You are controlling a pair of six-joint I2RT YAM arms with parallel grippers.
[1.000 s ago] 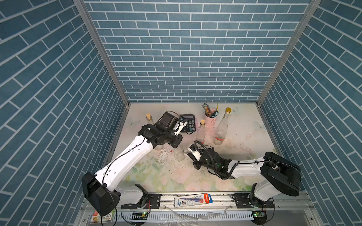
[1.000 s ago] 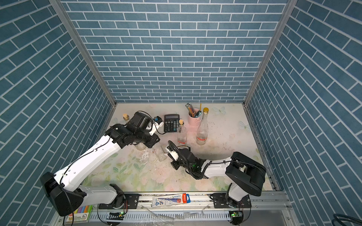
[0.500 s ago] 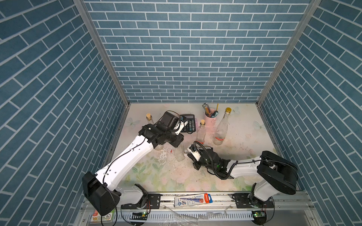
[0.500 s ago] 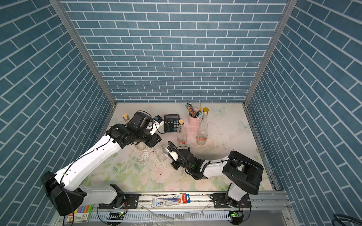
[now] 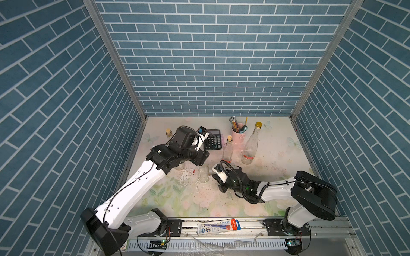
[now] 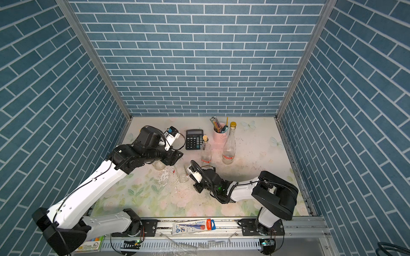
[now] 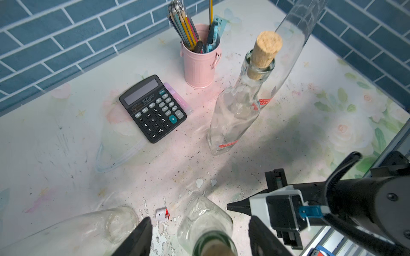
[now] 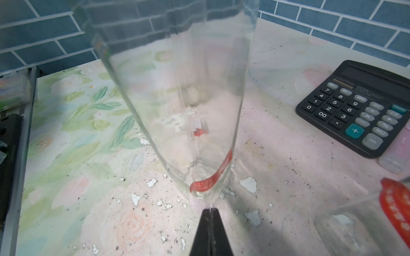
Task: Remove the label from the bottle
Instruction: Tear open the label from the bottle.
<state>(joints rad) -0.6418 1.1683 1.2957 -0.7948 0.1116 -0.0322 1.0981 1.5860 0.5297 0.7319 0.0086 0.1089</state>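
Left gripper (image 7: 199, 220) spread wide and empty, its black fingers (image 7: 142, 235) flanking the upright clear glass bottle (image 7: 205, 212) without touching, right gripper (image 8: 210, 211) pinched fully closed, tips at the bottle's foot, thin red label strip (image 8: 213, 179) just beyond them, torn white paper flecks (image 8: 248, 184) scattered around.

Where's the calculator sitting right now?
In both top views the black calculator lies flat towards the back, just left of the pink pencil cup and behind and to the left of the small corked bottle.

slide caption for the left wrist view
Open left claw flanking a clear bottle, shut right claw beside it, label scraps around.
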